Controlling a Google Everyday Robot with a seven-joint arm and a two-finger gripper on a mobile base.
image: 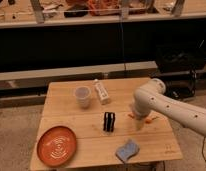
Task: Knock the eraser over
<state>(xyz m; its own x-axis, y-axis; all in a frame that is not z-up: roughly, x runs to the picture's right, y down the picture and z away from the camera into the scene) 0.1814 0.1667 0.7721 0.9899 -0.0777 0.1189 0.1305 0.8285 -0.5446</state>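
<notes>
Camera view showed us the wooden tabletop (76, 117) at the centre of the frame. The eraser (109, 121) stood upright near its middle, a small dark block whose stripes we could barely make out. The white arm (168, 107) came in from the right edge, where its upper part was cut off, and bent down over the right side of the tabletop. The gripper (141, 123) hung low there, right of the eraser and apart from it. The wrist hid most of it, and small orange bits of something on the table showed on either side. We could not tell whether the gripper was spread or closed.

Toward the upper middle of the tabletop stood a pale cup (83, 96). A white bottle (101, 92) lay on its side just beside it. An orange plate (57, 145) sat at the lower left corner, and a blue-grey sponge (127, 150) lay near the front edge, below the eraser. The shelves in the upper frame were too cluttered and dim for us to read.
</notes>
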